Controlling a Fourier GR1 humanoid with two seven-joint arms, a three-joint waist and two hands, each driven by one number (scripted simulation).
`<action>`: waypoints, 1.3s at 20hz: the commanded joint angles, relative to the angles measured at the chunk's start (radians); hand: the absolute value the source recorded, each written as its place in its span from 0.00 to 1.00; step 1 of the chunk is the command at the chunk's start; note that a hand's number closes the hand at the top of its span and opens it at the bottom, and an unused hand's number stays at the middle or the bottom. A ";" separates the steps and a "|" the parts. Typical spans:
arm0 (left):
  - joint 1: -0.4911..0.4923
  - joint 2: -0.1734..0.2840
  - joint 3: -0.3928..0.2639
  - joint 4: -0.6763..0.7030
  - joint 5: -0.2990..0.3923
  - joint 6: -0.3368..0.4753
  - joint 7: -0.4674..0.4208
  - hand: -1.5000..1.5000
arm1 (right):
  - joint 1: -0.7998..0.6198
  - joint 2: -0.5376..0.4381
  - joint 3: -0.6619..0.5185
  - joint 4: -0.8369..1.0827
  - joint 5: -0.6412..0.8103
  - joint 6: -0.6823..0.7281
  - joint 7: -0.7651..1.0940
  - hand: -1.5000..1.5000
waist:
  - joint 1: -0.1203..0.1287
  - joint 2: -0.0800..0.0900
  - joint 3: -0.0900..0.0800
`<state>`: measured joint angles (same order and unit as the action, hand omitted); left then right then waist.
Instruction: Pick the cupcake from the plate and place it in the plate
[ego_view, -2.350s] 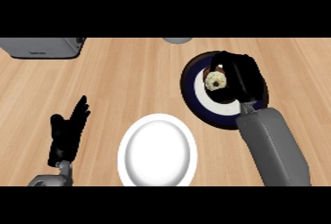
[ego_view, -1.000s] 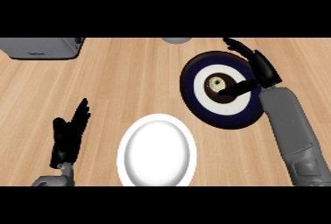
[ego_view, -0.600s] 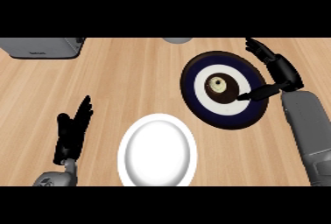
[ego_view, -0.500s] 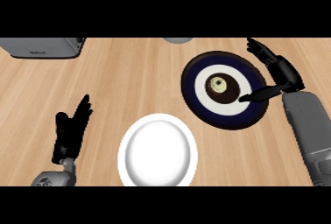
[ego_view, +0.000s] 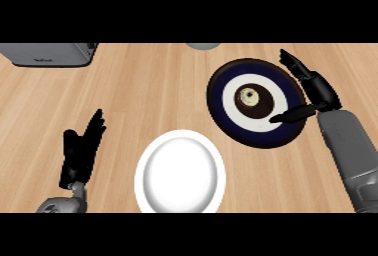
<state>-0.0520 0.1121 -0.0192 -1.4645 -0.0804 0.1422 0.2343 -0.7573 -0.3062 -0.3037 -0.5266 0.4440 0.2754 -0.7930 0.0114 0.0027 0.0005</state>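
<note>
Far left, top edge: grey box (ego_view: 50, 53), cut off by frame, well apart from all else. Wide bare wood counter (ego_view: 148, 95) betw. box and plates, open room thru centre.

Lower left: left hand (ego_view: 80, 150) resting, fingers straight & pointing up-frame, holding nothing, near bottom edge; grey forearm barely in view below.

Centre bottom: white plate (ego_view: 179, 172), nothing on it, lower rim near bottom edge. Sat just beside left hand, not touching. Narrow strip of wood betw. its upper right rim and dark plate.

Top centre: small grey round obj. (ego_view: 202, 45), mostly cut off at top edge; cannot tell what.

Right of centre: dark blue plate (ego_view: 225, 107) w/ white ring & dark middle. Cupcake (ego_view: 250, 98) on that middle, upright, dark w/ pale top. Not lifted.

Far right: right hand (ego_view: 317, 90) over plate's right rim, spread wide; fingers straight, reaching up-frame past upper right rim, thumb (ego_view: 291, 115) pointing left over plate's lower right part, tip near cupcake, apart from it. Gripped nothing. Grey forearm down right side to bottom edge, little room betw. it and right border.
</note>
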 joint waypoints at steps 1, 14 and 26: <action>-0.005 0.013 0.011 -0.006 0.009 -0.026 0.004 0.50 | -0.072 -0.053 -0.012 0.113 0.012 -0.036 -0.004 0.00 | 0.009 0.004 0.000; -0.041 -0.003 0.036 0.018 0.000 -0.016 0.029 0.50 | -0.075 -0.063 0.013 0.209 0.043 -0.173 -0.034 0.00 | 0.005 0.004 0.000; 0.026 -0.036 -0.006 0.038 -0.038 -0.014 -0.076 0.50 | -0.113 -0.159 -0.049 0.334 0.017 -0.237 -0.080 0.00 | 0.031 0.015 0.002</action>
<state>-0.0507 0.0935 -0.0121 -1.4657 -0.1000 0.1191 0.2229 -0.8318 -0.4481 -0.3283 -0.2275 0.4738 0.0695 -0.8897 0.0296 0.0124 0.0021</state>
